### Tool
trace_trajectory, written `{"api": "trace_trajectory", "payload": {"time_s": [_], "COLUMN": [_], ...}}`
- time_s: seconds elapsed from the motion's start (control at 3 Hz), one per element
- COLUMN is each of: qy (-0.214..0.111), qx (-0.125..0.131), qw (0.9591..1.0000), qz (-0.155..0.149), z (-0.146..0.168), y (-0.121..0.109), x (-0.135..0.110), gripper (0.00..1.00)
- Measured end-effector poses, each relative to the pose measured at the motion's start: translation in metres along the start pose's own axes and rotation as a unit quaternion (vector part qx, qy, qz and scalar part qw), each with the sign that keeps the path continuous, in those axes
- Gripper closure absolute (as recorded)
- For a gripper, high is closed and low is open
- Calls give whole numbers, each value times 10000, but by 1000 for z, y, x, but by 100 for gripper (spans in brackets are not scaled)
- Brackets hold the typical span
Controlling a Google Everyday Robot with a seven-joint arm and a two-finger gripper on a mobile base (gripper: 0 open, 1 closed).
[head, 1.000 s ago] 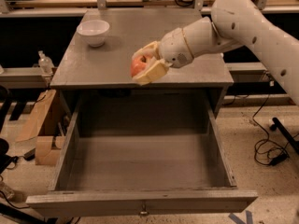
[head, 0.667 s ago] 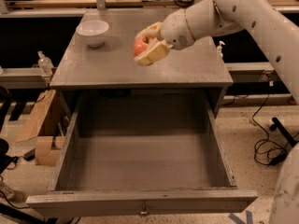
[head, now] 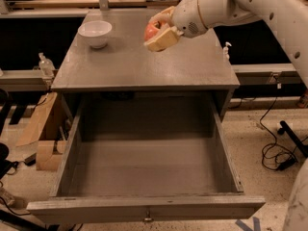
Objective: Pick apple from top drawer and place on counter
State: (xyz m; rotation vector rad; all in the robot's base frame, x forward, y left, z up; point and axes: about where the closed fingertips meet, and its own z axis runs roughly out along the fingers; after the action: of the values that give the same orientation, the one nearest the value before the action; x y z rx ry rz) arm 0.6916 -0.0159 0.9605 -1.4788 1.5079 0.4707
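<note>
My gripper (head: 158, 31) is shut on the red-orange apple (head: 151, 31) and holds it above the middle-back of the grey counter (head: 139, 66), a little right of centre. The cream fingers (head: 162, 40) clamp the apple from both sides, so only its left face shows. The white arm comes in from the upper right. The top drawer (head: 144, 208) is pulled fully open below the counter and its grey inside holds nothing.
A white bowl (head: 95, 32) stands on the counter's back left. A cardboard box (head: 41, 129) and a spray bottle (head: 45, 64) are left of the cabinet. Cables (head: 276, 153) lie on the floor at the right. Wooden benches run behind.
The gripper has carried the apple up and back over the counter, away from its front edge toward the middle-back. The drawer and bowl have not moved.
</note>
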Motion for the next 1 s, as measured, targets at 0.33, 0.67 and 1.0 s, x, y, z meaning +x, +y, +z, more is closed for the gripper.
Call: {"api": "trace_trajectory", "payload": {"time_s": [0.33,0.67,1.0], "qy": [-48,79,424], "qx": [193,615,991], "qw": [9994,9957,9889], "qz": [273,686,1019], "z": [9,22,26], "y": [-22,-64,-96], "x": [11,37,65], "gripper": [100,100,100]}}
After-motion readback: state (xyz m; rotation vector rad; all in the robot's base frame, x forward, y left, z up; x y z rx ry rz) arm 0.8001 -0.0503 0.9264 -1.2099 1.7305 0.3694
